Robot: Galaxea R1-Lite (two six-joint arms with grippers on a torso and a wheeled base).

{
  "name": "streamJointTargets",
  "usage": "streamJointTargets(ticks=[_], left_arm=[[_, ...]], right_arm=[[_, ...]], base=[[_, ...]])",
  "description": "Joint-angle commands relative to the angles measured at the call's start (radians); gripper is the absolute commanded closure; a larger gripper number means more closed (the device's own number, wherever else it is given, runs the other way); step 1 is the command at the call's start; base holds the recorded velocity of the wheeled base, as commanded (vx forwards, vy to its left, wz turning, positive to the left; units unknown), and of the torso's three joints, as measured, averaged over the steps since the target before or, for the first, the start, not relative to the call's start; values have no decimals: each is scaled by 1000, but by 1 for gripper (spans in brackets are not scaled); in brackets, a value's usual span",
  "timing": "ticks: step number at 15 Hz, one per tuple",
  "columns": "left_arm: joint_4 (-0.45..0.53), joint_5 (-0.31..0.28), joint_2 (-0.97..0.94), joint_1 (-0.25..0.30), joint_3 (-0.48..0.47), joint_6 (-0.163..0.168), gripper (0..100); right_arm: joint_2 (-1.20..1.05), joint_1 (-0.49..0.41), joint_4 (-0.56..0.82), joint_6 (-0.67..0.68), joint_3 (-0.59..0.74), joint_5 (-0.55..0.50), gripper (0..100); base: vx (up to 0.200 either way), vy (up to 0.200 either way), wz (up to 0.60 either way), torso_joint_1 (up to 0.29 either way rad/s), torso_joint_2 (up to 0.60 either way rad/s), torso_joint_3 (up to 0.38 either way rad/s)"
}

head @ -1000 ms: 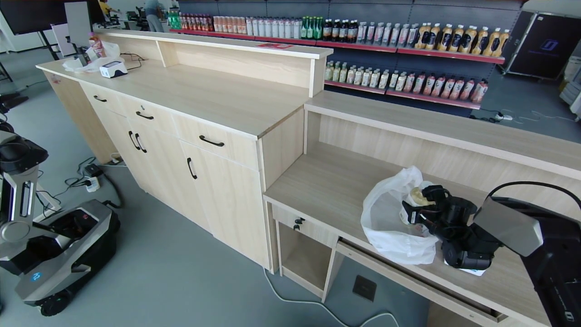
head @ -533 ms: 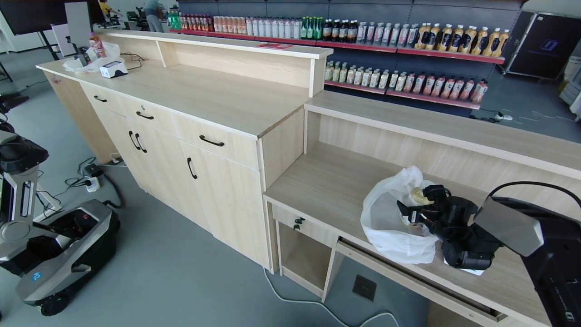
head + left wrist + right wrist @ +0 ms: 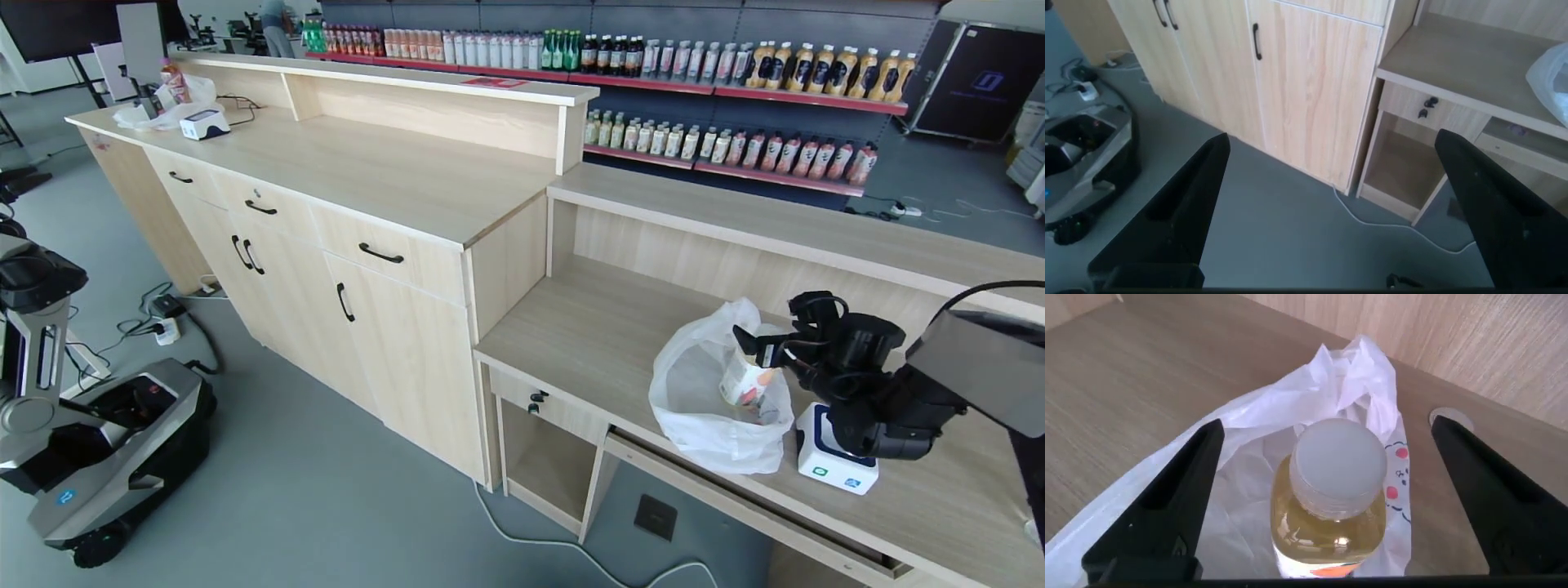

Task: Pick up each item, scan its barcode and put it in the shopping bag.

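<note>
Right hand: released, fingers spread wide, positioned over the mouth of the shopping bag, gripping nothing. The white-capped bottle stands upright inside the bag on the desk. Left hand: released, empty, above the floor at left.

The head camera sits high, looking forward and down across the tall pale-wood worktop, the lower light-wood worktop to the robot's right and the red shelves of bottles far behind. The left wrist camera is well back from both, facing down over the grey floor towards the pale-wood cupboard doors and the lower worktop's near edge. The right wrist camera looks steeply down from close above the white plastic shopping bag and the white-capped bottle of yellow drink in it. The head view shares both, from farther off.
</note>
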Motion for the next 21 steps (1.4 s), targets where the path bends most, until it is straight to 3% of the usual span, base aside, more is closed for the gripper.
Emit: streamJointTargets(ticks=[1, 2, 3, 5, 10, 15, 18, 21], left_arm=[[0, -1, 1, 0, 0, 0, 0], [0, -1, 1, 0, 0, 0, 0], [0, -1, 1, 0, 0, 0, 0], [0, -1, 1, 0, 0, 0, 0], [0, -1, 1, 0, 0, 0, 0], [0, -1, 1, 0, 0, 0, 0], [0, 1, 0, 0, 0, 0, 0], [0, -1, 1, 0, 0, 0, 0]], right_arm=[[-515, -30, 31, -52, 456, 3, 0], [-660, -67, 35, -139, 603, 6, 0], [-776, -95, 71, -214, 661, 7, 0], [-946, -129, 249, -305, 644, -2, 0], [-1080, -322, 390, -348, 644, -60, 0], [-1009, -558, 514, -299, 637, -95, 0], [-827, -612, 459, -173, 620, -88, 0], [-647, -636, 450, -159, 517, -78, 0]], base=[[0, 0, 0, 0, 0, 0], [0, 0, 0, 0, 0, 0], [0, 0, 0, 0, 0, 0], [0, 0, 0, 0, 0, 0], [0, 0, -600, -1, 0, 3], [0, 0, -600, 1, 2, 2], [0, 0, -200, 2, -1, 1], [0, 0, 0, 0, 0, 0]])
